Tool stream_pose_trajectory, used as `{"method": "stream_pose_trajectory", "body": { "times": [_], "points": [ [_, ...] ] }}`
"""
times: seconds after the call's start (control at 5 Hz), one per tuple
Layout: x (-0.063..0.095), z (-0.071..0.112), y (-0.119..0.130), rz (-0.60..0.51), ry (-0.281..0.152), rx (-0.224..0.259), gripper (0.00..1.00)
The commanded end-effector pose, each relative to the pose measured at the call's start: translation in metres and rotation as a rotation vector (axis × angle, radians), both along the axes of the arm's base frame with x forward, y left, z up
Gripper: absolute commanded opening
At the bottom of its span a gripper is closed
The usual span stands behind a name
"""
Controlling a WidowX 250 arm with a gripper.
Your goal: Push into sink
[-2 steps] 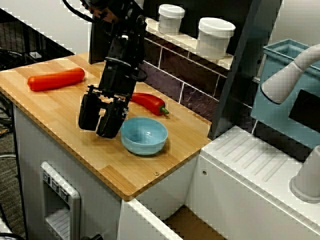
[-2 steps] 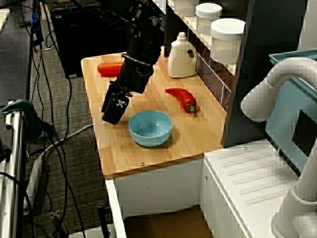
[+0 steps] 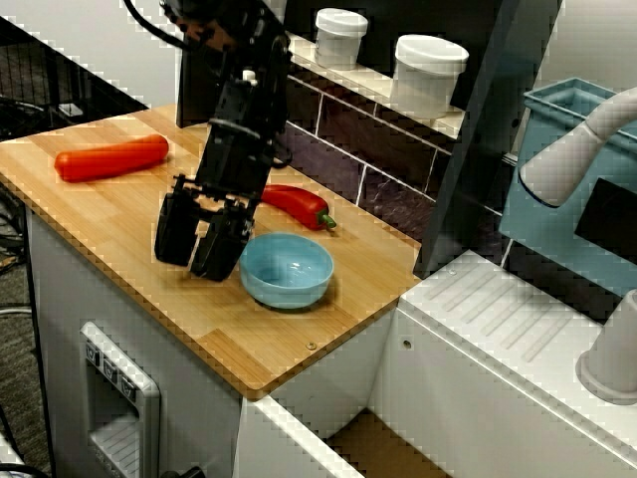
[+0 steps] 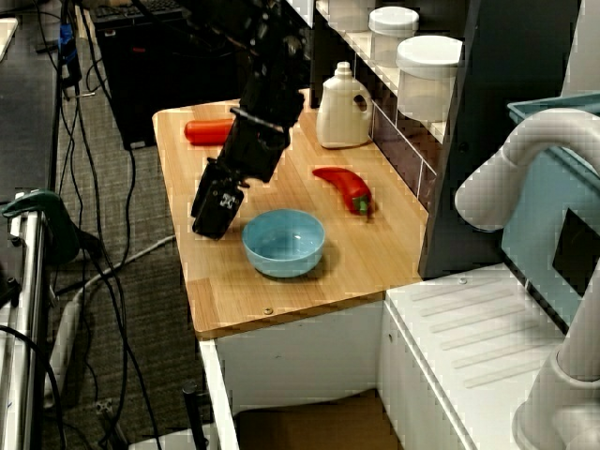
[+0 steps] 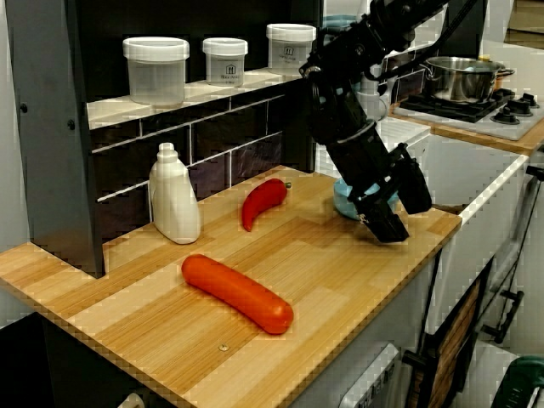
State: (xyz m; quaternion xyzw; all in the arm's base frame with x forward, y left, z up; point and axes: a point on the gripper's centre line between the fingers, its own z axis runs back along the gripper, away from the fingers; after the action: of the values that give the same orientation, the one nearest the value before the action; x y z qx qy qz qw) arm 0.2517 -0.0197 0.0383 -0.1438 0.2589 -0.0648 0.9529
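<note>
A light blue bowl point(image 3: 287, 269) sits upright on the wooden counter point(image 3: 119, 214) near its right end. The black gripper point(image 3: 194, 257) hangs just left of the bowl, open, with nothing between its fingers. Its nearer finger point(image 3: 217, 249) stands right beside the bowl's rim; I cannot tell if they touch. From higher up, the gripper point(image 4: 211, 220) is again left of the bowl point(image 4: 284, 242). Seen from the counter's far end, the gripper point(image 5: 399, 217) hides most of the bowl point(image 5: 342, 197). The sink point(image 3: 368, 438) shows as a brown-floored recess below the counter's right edge, as does the sink point(image 4: 300, 422) from higher up.
A red pepper point(image 3: 294, 204) lies behind the bowl and a long red sausage point(image 3: 109, 157) at the counter's left end. A white bottle point(image 4: 343, 105) stands by the tiled back wall, with white jars point(image 3: 428, 70) on the shelf. Right of the counter are a ribbed drainboard point(image 3: 518, 319), white faucet point(image 3: 577, 149) and teal bin point(image 3: 562, 110).
The gripper has stayed in place beside the bowl. The bowl and the other things have not moved.
</note>
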Motion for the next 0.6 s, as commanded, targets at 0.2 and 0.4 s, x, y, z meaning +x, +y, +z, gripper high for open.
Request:
{"method": "stream_pose_trajectory", "body": {
  "times": [0.2,0.4],
  "points": [
    [-0.048,0.124,0.047,-0.183,-0.084,-0.133,1.00],
    [-0.043,0.109,0.057,-0.151,-0.264,-0.135,1.00]
  ]
}}
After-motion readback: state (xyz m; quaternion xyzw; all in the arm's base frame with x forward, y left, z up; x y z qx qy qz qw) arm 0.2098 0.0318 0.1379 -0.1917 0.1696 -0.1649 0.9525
